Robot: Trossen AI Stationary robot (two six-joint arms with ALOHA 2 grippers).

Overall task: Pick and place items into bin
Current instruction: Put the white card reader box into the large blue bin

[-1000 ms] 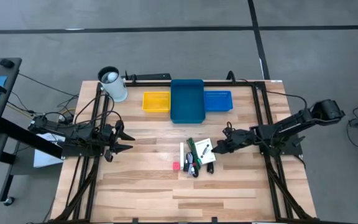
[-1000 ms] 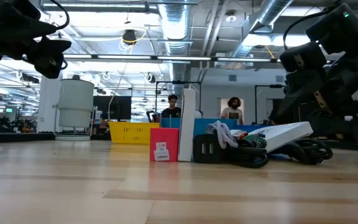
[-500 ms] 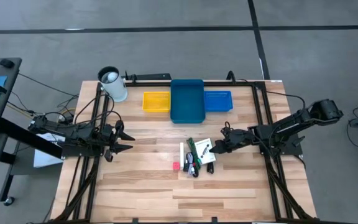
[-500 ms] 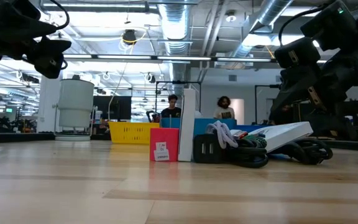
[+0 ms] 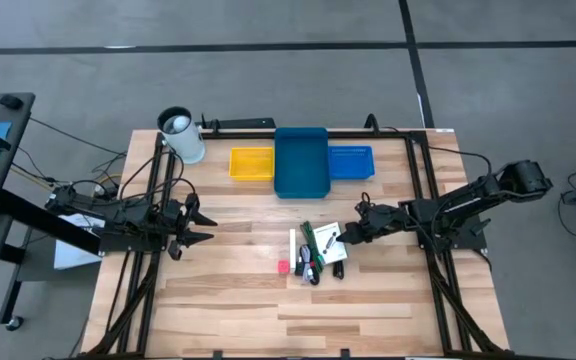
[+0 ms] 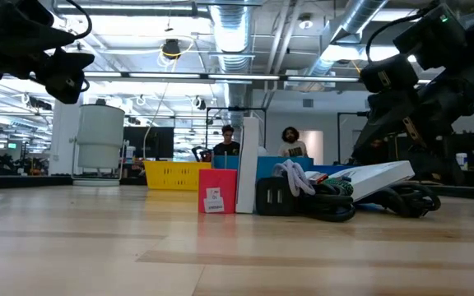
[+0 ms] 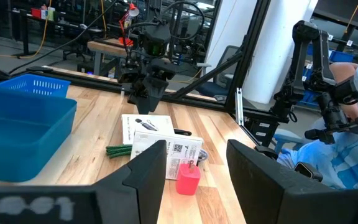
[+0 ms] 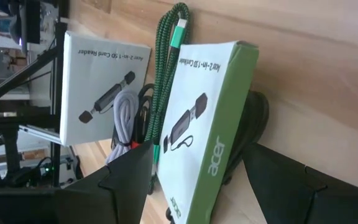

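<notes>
The items lie in a small pile (image 5: 315,250) at the table's middle. It holds two white printed boxes (image 8: 210,130) (image 8: 101,93), a green braided cable (image 8: 166,68), a white cable (image 8: 124,115), a black cable (image 6: 406,201) and a pink cube (image 5: 284,267). One box lies tilted on the cables (image 6: 377,177). My right gripper (image 5: 348,235) is open just right of and above the pile, with its fingers (image 8: 303,186) on either side of the green-edged box and touching nothing. My left gripper (image 5: 206,226) is open and empty at the table's left.
A dark blue bin (image 5: 300,162) stands at the far middle between a yellow basket (image 5: 252,162) and a small blue basket (image 5: 352,160). A white cylinder (image 5: 181,136) stands at the far left. People show in the room beyond (image 6: 290,144).
My right gripper has edged toward the table's left, closer to the pile. The pile has kept still.
</notes>
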